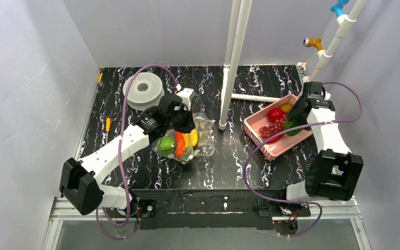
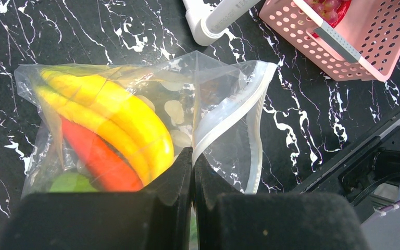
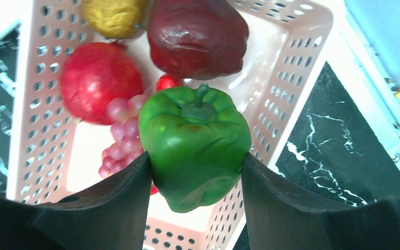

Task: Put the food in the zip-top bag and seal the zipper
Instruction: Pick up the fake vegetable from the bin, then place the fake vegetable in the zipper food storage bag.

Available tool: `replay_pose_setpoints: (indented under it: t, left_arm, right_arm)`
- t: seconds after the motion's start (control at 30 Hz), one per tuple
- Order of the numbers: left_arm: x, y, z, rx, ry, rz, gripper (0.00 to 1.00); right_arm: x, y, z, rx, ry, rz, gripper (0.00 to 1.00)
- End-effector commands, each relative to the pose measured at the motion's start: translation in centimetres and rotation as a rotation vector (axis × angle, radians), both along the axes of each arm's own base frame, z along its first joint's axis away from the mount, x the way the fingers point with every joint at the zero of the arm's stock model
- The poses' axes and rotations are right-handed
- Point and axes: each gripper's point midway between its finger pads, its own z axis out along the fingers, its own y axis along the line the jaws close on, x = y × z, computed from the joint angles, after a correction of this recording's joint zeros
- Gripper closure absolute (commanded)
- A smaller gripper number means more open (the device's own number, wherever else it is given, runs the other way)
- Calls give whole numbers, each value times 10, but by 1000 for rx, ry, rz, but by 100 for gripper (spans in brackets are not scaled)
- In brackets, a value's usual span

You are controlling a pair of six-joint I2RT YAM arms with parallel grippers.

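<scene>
Pinched flat in the left pincer (image 2: 192,156), fully closed: one lip of the zip-top bag (image 2: 135,94), lying on the bench (image 2: 83,31), banana (image 2: 114,117) among the food inside. Gripped in the right pincer (image 3: 195,161), part-open and squeezing from both sides: green pepper (image 3: 195,140), over the pink basket (image 3: 302,62). Lift straight up, clear of the other fruit. Carry across low. Hold the left lip high to gape the zipper (image 2: 234,112). Enter along the mouth, pepper first. Release only once well inside
</scene>
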Motion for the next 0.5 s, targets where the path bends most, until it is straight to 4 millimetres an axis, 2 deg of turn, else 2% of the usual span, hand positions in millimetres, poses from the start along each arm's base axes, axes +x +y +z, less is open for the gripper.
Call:
replay_pose_setpoints:
  t: [0.0,0.13,0.3,0.4,0.47]
  left_arm:
    - [-2,-2,7,-20,-11,-8,100]
    - [-2,-1,8,-21,-12,-6,100]
    - [-3,-2,8,-25,-8,-6,100]
    - [-3,-2,8,-29,-5,-6,100]
    - [-4,-3,8,-32,-2,-7,100]
  right_arm:
    - [9,31,38,106,-167,138,99]
    - [0,63,53,204,-245,246,99]
    - [-20,102,61,313,-294,378,99]
    - [-35,132,62,364,-308,481,99]
    - [-46,159,67,388,-322,581,99]
